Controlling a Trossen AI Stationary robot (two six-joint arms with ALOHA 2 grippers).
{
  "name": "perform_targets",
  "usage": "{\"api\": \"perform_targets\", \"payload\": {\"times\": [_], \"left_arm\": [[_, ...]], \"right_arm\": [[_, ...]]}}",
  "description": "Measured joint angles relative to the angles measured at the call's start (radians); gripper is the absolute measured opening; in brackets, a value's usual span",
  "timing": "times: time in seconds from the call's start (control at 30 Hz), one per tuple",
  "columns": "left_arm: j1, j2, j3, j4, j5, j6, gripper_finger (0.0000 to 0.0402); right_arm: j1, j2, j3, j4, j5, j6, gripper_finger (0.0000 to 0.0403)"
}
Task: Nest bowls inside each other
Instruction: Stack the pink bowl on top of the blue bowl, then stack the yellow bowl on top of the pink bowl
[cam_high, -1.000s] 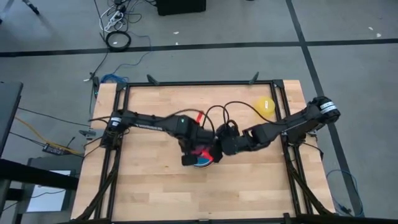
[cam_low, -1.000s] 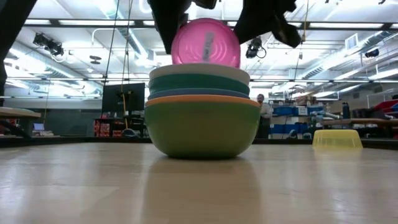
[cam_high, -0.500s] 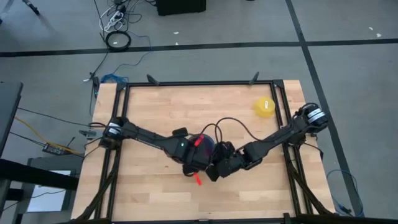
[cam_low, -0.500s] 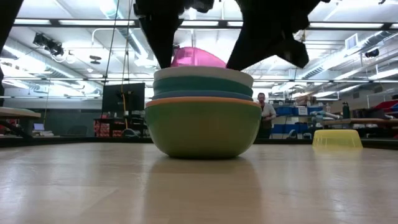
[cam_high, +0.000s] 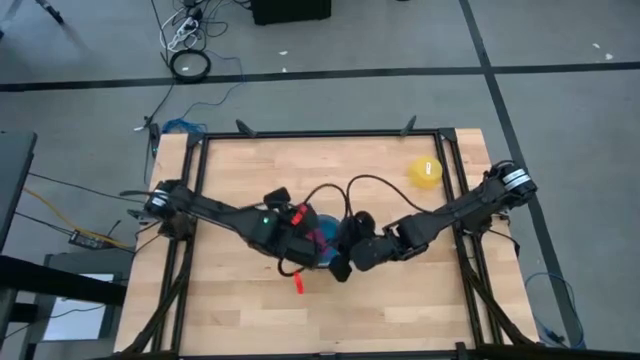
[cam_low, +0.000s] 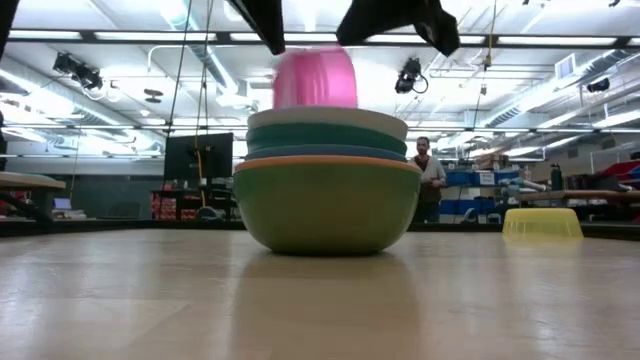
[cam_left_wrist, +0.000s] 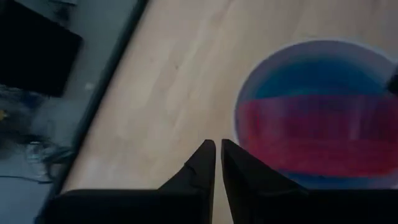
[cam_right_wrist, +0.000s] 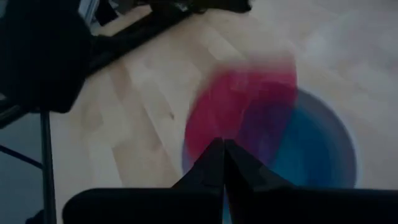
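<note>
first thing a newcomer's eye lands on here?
The stack of nested bowls mid-table, green outermost, with a pink bowl sticking up out of its top. Both dark arms crowd in over it, left gripper and right gripper shut. A lone yellow bowl sits upside down near the far right corner.

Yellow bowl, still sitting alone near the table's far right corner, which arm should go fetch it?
Right, probably. The yellow bowl lies on the right arm's side of the table, while both grippers, left and right, hang by the stack.

Grey floor (cam_high: 560, 120) with black tape lines (cam_high: 400, 72), bright ceiling lights (cam_low: 120, 35).
</note>
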Motion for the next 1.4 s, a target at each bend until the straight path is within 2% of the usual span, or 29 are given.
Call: {"api": "perform_targets", "payload": {"times": [0.1,0.2,0.37,0.47,0.53,0.67,0.73,0.83,0.97,1.1,1.3,1.4], "left_arm": [[0.006,-0.006,-0.002,0.035,0.072,0.046,0.0037],[0.003,-0.001,-0.037,0.068,0.101,0.066,0.0037],[0.015,-0.007,-0.087,0.066,0.042,0.048,0.0037],[0.067,-0.015,-0.087,0.138,-0.044,0.138,0.0037],[0.133,-0.016,-0.087,0.258,-0.040,0.251,0.0037],[0.271,-0.009,-0.091,0.538,0.156,0.485,0.0037],[0.328,-0.007,-0.094,0.630,0.246,0.555,0.0037],[0.414,-0.004,-0.094,0.726,0.375,0.627,0.0037],[0.518,0.012,-0.094,0.758,0.518,0.662,0.0037],[0.559,0.021,-0.095,0.741,0.583,0.672,0.0037],[0.574,0.020,-0.095,0.738,0.581,0.729,0.0037],[0.598,0.018,-0.094,0.698,0.576,0.747,0.0037]], "right_arm": [[-0.008,-0.003,0.013,-0.024,-0.015,-0.002,0.0000],[-0.007,-0.004,0.014,-0.037,-0.021,0.006,0.0000],[0.001,-0.006,0.014,-0.092,0.000,0.024,0.0000],[-0.013,-0.020,0.015,-0.273,0.045,0.104,0.0000],[-0.046,-0.024,0.015,-0.431,0.057,0.206,0.0000],[-0.093,-0.025,0.014,-0.663,0.044,0.356,0.0001],[-0.115,-0.024,0.014,-0.752,0.022,0.432,0.0001],[-0.152,-0.024,0.014,-0.901,0.015,0.555,0.0001],[-0.205,-0.024,-0.008,-1.047,0.011,0.707,0.0001],[-0.296,-0.025,-0.063,-1.050,-0.048,0.728,0.0000],[-0.457,-0.024,-0.162,-0.957,-0.095,0.659,0.0000],[-0.549,-0.024,-0.202,-0.970,-0.112,0.654,0.0000]]}}
